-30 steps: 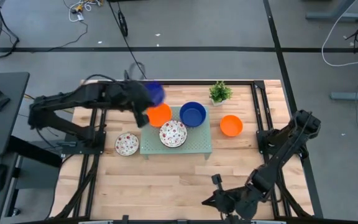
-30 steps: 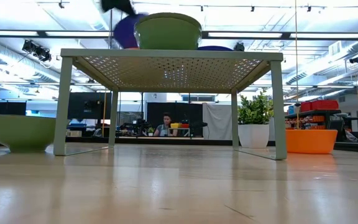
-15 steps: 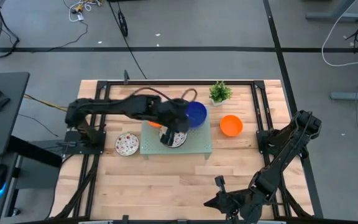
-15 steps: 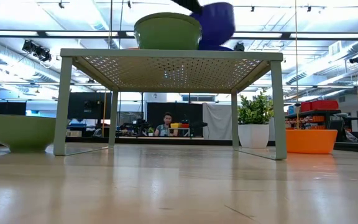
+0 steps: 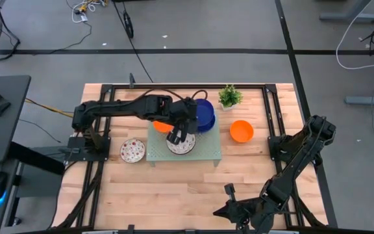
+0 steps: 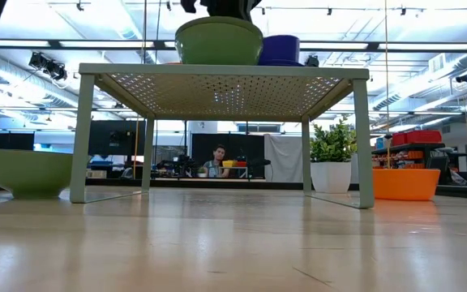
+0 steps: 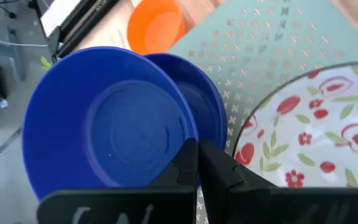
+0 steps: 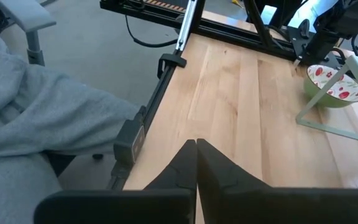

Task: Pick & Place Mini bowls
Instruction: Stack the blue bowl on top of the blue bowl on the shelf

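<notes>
My left gripper reaches over the pale green tray and is shut on a dark blue mini bowl. That bowl sits in a second blue bowl on the tray's far right part. An orange bowl and a red-speckled white bowl also stand on the tray. Another speckled bowl rests on the table left of the tray, and an orange bowl right of it. My right gripper is shut and waits at the table's near edge. My left gripper pinches the blue bowl's rim between its two fingers, on the side toward the speckled bowl. It comes from above, slanting from the table's left. The bowl is nested level in the other blue bowl on the tray.
A small potted plant stands at the far edge, right of the tray. The tray stands on legs above the table. The near half of the wooden table holds nothing. A person in grey sits beyond the table's near edge.
My left gripper carried the blue bowl from above the tray's far left corner toward the table's right. It then lowered the bowl from a tilted, raised position down into the blue bowl on the tray. It stayed shut on the bowl.
</notes>
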